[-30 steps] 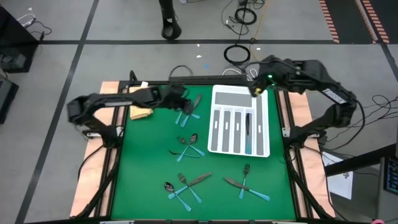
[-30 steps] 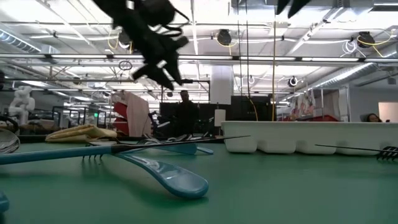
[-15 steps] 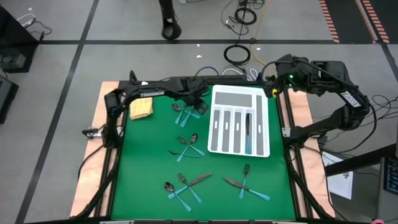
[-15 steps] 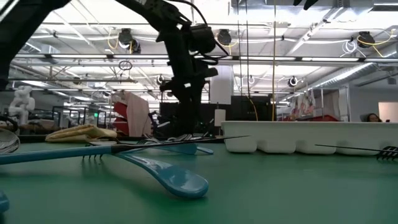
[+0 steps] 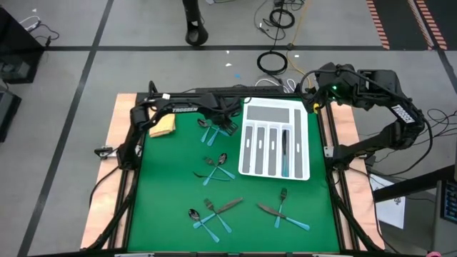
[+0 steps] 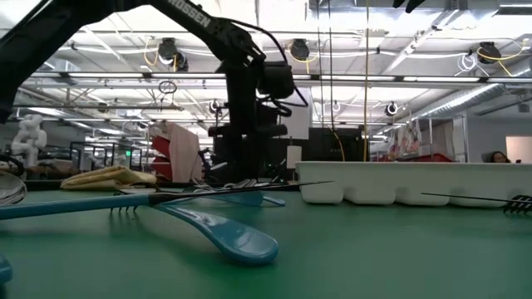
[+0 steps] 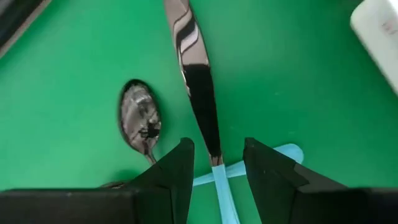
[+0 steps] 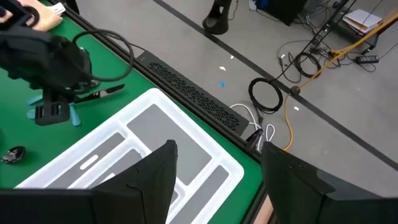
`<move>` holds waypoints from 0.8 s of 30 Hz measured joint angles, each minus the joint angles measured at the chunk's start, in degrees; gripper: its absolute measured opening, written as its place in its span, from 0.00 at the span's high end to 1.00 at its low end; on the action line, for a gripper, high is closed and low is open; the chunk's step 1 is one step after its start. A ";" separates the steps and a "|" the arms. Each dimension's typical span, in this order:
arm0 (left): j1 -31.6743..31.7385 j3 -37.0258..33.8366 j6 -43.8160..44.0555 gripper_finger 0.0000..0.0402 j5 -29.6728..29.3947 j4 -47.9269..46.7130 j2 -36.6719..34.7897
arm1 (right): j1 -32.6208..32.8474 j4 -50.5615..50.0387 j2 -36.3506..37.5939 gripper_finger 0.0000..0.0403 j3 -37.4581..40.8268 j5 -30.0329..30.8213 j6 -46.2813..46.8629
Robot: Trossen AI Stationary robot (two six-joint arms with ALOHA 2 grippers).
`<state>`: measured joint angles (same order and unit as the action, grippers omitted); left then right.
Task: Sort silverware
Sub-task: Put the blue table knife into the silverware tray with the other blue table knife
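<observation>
Since a second ago: left arm swung across the back of the mat toward the tray and dropped low; left gripper (image 5: 227, 121) now sits down at the far cluster of silverware (image 5: 216, 128). Right arm pulled back a little toward the far right corner in the first half of that second, no change since.

Left gripper: fingers (image 7: 177, 171) spread apart, nothing pinched. Wrist view shows a knife (image 7: 198, 81) running straight out ahead from between the tips, blade dark and shiny, its light blue handle passing back into the gap. Neither finger visibly touches it. A spoon bowl (image 7: 139, 118) lies just to one side of the knife, close to one fingertip. Another blue handle end (image 7: 287, 152) shows crosswise under the knife, by the other fingertip. Low view: gripper (image 6: 249, 154) hangs right down at mat level; contact with the mat cannot be told.

White tray (image 5: 303, 143) lies just beside the left gripper, on its right-arm side; a tray corner (image 7: 376, 25) shows in the left wrist view. One knife already lies in the tray's long slots.

Right gripper (image 5: 315, 106): held up off the mat beyond the tray's far right corner, fingers (image 8: 149, 171) wide, empty. From its wrist camera the tray (image 8: 186, 134) lies below and ahead.

Other silverware: a group nearer than the left gripper at mid-mat (image 5: 216, 166), two more groups at the near edge (image 5: 212, 211) (image 5: 283, 209). Yellow cloth (image 5: 162, 126) lies by the left arm, well apart from the gripper.
</observation>
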<state>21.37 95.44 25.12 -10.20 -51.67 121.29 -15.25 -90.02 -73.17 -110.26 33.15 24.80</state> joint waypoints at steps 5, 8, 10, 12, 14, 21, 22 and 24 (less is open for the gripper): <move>-0.21 0.00 0.50 0.64 -0.11 0.16 1.55 | -0.01 0.00 0.00 0.47 0.00 -0.08 -0.43; -0.28 -0.01 0.89 0.64 -0.35 0.57 2.10 | 0.00 0.00 0.00 0.47 0.00 -0.11 -0.46; -0.26 -0.04 1.15 0.64 0.13 0.90 2.17 | 0.00 0.00 0.00 0.47 0.00 -0.14 -0.46; -0.27 -0.02 1.19 0.64 -0.05 2.10 2.17 | 0.00 0.00 0.00 0.47 0.00 -0.14 -0.86; -0.28 -0.02 1.29 0.64 -0.86 2.19 2.17 | 0.00 0.00 -0.02 0.47 0.00 -0.16 -1.45; 0.22 -0.20 1.42 0.64 -0.97 2.72 3.53 | -0.01 0.00 -0.02 0.47 0.00 -0.42 -1.51; 0.22 -0.20 1.42 0.64 -0.94 2.84 3.78 | 0.00 0.00 -0.02 0.47 0.00 -0.43 -1.53; 0.16 -0.20 1.42 0.64 -0.93 2.75 4.65 | -0.02 0.00 -0.02 0.47 0.00 -0.45 -1.73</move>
<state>21.53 95.24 26.55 -11.13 -48.92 125.94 -15.26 -90.02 -73.19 -110.26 32.70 23.07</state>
